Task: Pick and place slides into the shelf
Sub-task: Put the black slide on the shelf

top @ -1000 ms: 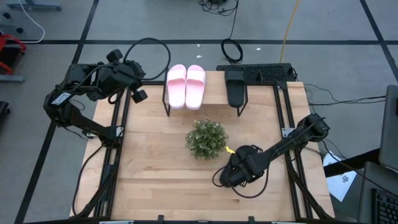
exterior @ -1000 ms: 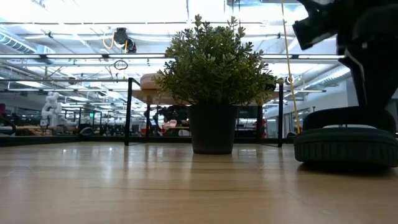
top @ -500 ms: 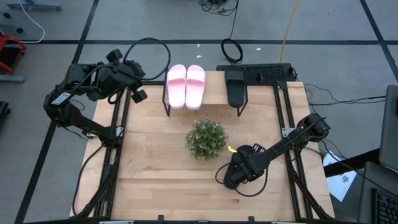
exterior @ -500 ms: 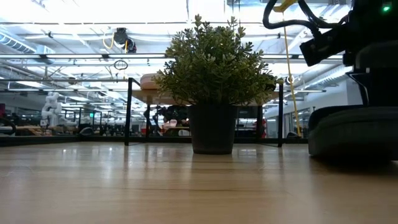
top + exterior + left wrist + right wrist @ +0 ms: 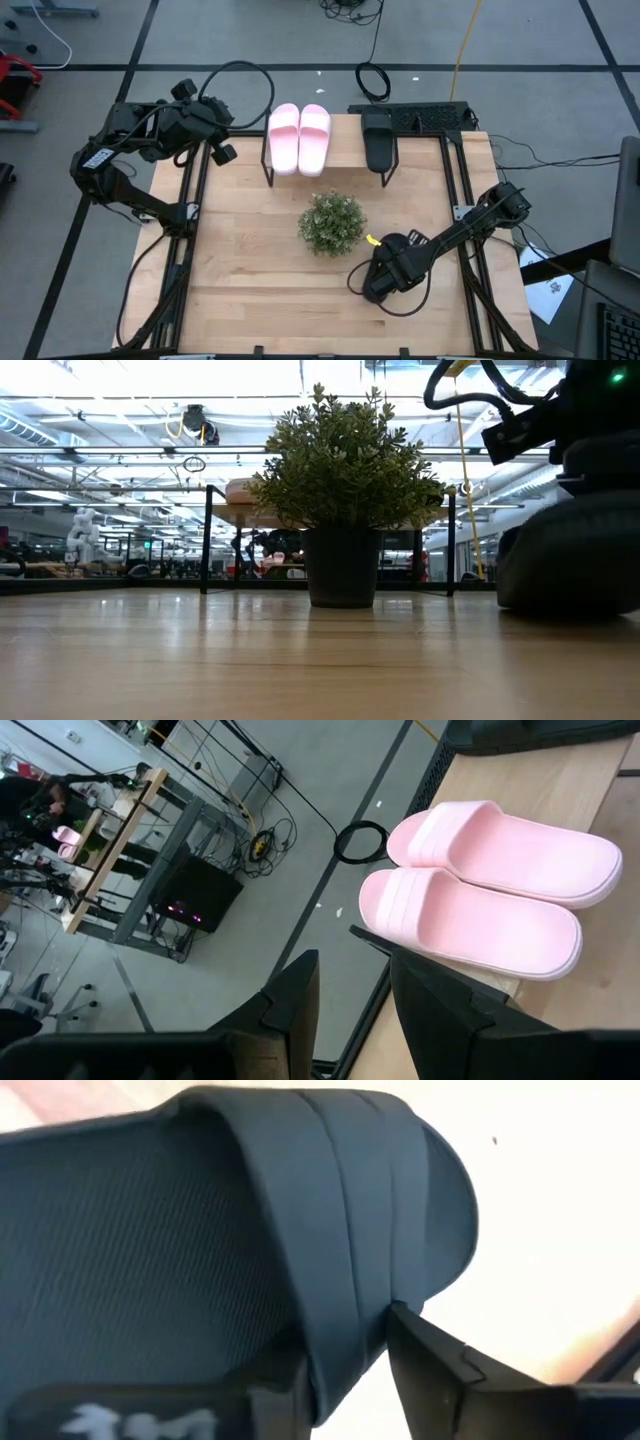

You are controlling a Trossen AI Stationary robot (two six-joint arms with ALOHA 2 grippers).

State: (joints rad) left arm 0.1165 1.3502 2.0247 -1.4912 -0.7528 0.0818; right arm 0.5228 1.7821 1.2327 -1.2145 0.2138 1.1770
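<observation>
Pink pair (image 5: 299, 138) + black slide (image 5: 377, 141) on shelf (image 5: 345, 145)

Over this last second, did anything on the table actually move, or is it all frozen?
Only a little. The right gripper, low over the black slide near the plant, began closing its fingers on the slide's strap and nudged slightly sideways. In the low view the slide now looks tipped up. The left gripper, the pink pair and the other black slide on the shelf stayed put.

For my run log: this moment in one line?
right gripper: closing on black slide strap, near plant | left gripper: waiting beside shelf | shelved: pink pair, one black
</observation>
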